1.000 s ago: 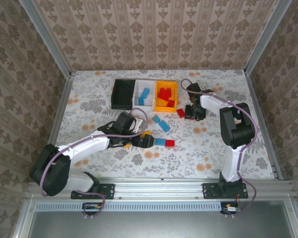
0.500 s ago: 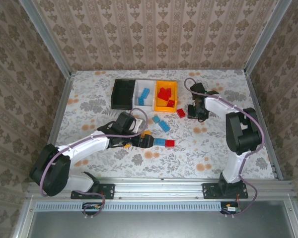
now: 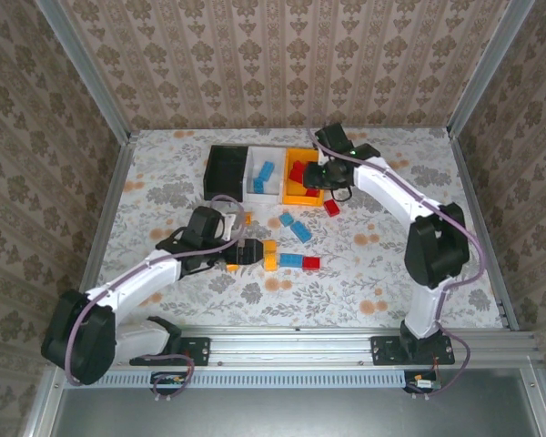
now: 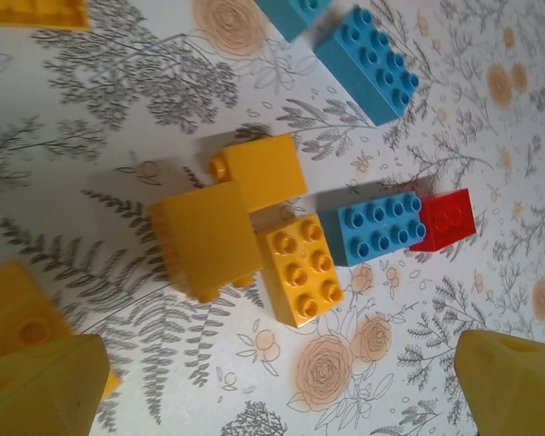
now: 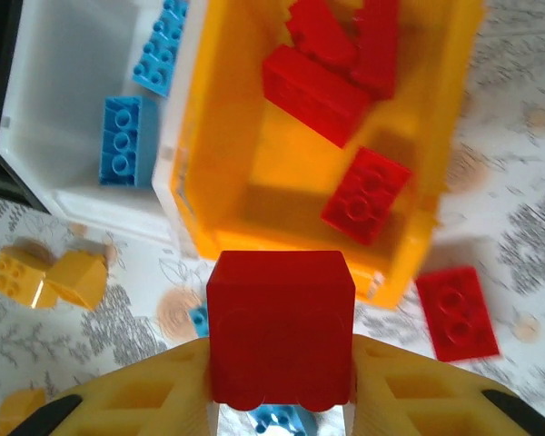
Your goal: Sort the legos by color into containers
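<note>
1. The held red brick [image 5: 280,318] is pinched between the fingers of the right gripper [image 5: 280,372], above the near wall of the orange bin [image 5: 193,154]. The right wrist view makes this grip plain. From above, the right gripper [image 3: 315,173] is a dark shape over that bin [image 3: 294,197] and its hold cannot be read.
2. Several red bricks [image 5: 313,86] lie inside the orange bin. A loose red brick [image 5: 456,312] rests on the table just outside its near right corner.
3. The white bin [image 5: 64,54] touches the orange bin's left side and holds blue bricks [image 5: 124,141]. The black bin [image 3: 226,173] stands left of the white one.
4. Nearer the arm bases than the orange bin, the left gripper [image 4: 282,381] is spread wide and holds nothing. It hangs over a clump of yellow bricks [image 4: 245,227]. A blue brick [image 4: 374,227] beside them touches a small red brick [image 4: 445,220].
5. A second ago the right gripper sat low on the table, right of the orange bin. It has since swung up over the bin. The left gripper [image 3: 253,254] has drawn back leftward, away from the blue and red pair.
</note>
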Robot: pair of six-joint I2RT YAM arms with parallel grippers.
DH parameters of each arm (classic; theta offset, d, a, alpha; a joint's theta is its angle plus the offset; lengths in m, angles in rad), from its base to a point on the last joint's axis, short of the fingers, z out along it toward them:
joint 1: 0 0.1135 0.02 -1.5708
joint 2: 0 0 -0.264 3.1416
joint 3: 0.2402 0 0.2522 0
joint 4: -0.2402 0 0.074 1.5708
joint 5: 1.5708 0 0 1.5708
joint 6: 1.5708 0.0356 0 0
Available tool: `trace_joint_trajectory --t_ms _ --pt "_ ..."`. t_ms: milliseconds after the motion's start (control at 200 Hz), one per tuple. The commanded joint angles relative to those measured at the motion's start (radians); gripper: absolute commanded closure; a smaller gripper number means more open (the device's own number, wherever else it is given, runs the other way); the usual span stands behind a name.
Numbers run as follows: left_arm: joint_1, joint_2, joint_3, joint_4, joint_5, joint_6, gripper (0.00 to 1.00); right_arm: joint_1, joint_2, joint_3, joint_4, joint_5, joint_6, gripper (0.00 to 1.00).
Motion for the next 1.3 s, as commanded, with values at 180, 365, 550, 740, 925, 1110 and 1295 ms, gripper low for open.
trace_joint_trajectory --t_ms 180,365,550,740,925,1110,1295 --pt "0.058 -0.1 -0.054 -0.047 0.036 -0.008 0.0 -0.001 0.171 0.213 -0.117 0.014 0.015 0.37" --pt "0.078 -0.102 -0.059 -0.039 0.05 -0.004 0.0 0.005 0.051 0.104 -0.076 -0.013 -0.036 0.35" --pt "0.079 -0.091 -0.057 -0.021 0.06 -0.005 0.0 0.016 -0.113 -0.115 -0.15 -0.015 -0.185 0.33" --pt "0.078 -0.074 -0.056 0.003 0.072 -0.016 0.0 0.052 -0.284 -0.41 -0.168 0.004 -0.179 0.25" --pt "0.076 -0.076 -0.056 0.017 0.083 -0.035 0.0 0.144 -0.338 -0.553 -0.105 -0.077 -0.261 0.22" --pt "0.073 -0.097 -0.066 0.009 0.078 -0.048 0.0 0.199 -0.238 -0.545 -0.048 -0.094 -0.268 0.21" --pt "0.073 -0.126 -0.071 -0.032 0.068 -0.037 0.0 0.234 -0.134 -0.511 -0.013 -0.108 -0.265 0.21"
